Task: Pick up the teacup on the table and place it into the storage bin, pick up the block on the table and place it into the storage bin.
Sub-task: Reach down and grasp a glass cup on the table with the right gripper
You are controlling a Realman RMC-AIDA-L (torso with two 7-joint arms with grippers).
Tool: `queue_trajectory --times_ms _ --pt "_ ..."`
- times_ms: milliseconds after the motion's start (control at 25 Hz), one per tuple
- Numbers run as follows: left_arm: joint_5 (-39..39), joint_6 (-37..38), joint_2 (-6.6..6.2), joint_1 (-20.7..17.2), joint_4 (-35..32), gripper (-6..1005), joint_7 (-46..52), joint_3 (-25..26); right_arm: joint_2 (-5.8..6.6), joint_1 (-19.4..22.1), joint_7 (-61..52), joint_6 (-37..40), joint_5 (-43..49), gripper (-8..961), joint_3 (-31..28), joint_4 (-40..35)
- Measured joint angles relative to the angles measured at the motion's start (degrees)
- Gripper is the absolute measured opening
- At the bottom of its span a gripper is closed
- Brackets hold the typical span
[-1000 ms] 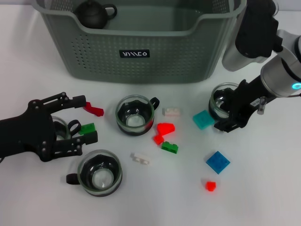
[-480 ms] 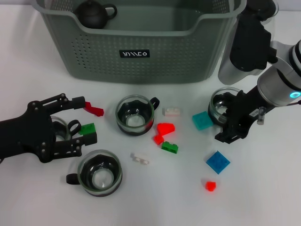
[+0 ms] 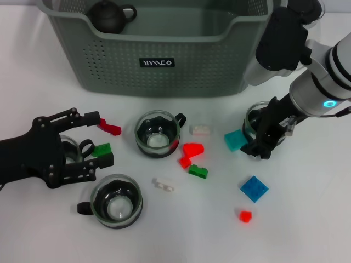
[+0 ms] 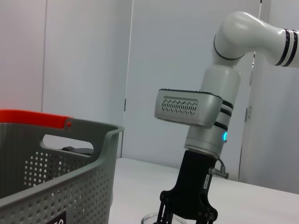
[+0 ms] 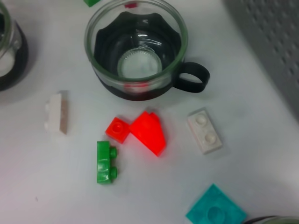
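The grey-green storage bin (image 3: 159,76) stands at the back, its rim also in the left wrist view (image 4: 70,126). Several glass teacups are on the table: one at the right (image 3: 253,116), one in the middle (image 3: 158,133) (image 5: 136,49), one in front (image 3: 116,200). My right gripper (image 3: 260,150) hangs open at the near side of the right teacup, beside a teal block (image 3: 236,139) (image 5: 216,209). My left gripper (image 3: 96,141) rests open at the left, well above another teacup (image 3: 71,149) and a green block (image 3: 101,149).
A black teapot (image 3: 109,15) lies in the bin. Loose blocks are scattered mid-table: red (image 3: 192,149), green (image 3: 198,171), two white (image 3: 200,130) (image 3: 163,184), blue (image 3: 254,188), small red (image 3: 245,216), and a red one (image 3: 109,128) by the left fingers.
My right gripper has shifted left, closer to the teal block and the right teacup, and its forearm has swung left. The left arm has not moved.
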State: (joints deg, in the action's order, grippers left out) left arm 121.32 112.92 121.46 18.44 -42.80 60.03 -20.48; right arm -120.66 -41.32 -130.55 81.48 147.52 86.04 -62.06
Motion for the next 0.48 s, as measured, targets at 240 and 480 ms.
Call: queue_trajectory --times_ms 240,480 --pt "0.0 0.0 0.00 0.2 0.0 844 0.0 0.0 0.15 -0.2 -3.3 -0.1 0.4 519 0.6 0.5" --pt "0.0 -0.3 0.00 0.2 0.0 844 0.0 0.1 0.15 -0.8 -5.1 0.2 0.5 350 0.7 0.7"
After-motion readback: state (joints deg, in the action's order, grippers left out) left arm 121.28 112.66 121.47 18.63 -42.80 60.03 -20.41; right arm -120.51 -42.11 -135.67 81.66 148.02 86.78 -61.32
